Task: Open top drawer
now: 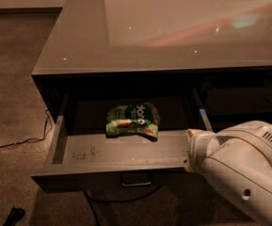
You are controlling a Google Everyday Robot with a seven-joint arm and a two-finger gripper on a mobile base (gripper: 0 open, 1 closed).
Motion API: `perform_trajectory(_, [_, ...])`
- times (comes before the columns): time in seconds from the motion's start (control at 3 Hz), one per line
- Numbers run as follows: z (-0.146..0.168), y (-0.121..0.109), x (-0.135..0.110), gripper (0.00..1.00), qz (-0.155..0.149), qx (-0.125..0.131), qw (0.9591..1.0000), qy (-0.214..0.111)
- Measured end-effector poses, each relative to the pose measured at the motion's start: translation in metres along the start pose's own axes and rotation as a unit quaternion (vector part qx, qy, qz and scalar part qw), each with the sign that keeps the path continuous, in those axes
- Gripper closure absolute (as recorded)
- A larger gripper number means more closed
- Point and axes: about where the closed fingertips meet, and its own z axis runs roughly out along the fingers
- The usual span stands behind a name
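The gripper (191, 150) is at the end of the white arm (241, 173), which enters from the 4 o'clock corner of the view. It lies at the right front corner of the drawer (102, 150), touching or just beside the front edge. It is partly spread, though the arm's casing covers most of it. At 9 o'clock from the gripper stretches the drawer, standing open and pulled well out from under the counter (173, 32), its scuffed grey floor and low side walls in plain sight. The flat dark front faces the camera along the lower edge. The small metal loop handle (136, 180) is centred on that front, at about 8 o'clock from the gripper and apart from it. Inside, at 10 o'clock from the gripper, a crumpled green bag (132, 120) lies flat on the drawer floor near the middle, towards the back and clear of both side walls. Above, at 12 o'clock, the glossy grey counter fills the upper half of the view and overhangs the drawer's rear part. Far out at 9 o'clock a thin dark cable (13, 145) trails over the brown floor (8, 79), and a small dark object (14, 215) lies at the 7 o'clock corner.
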Motion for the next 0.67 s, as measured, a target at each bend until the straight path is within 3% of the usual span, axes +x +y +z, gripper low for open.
perform_trajectory(0.67, [0.005, 0.003, -0.023, 0.87, -0.031, 0.017, 0.9993, -0.009])
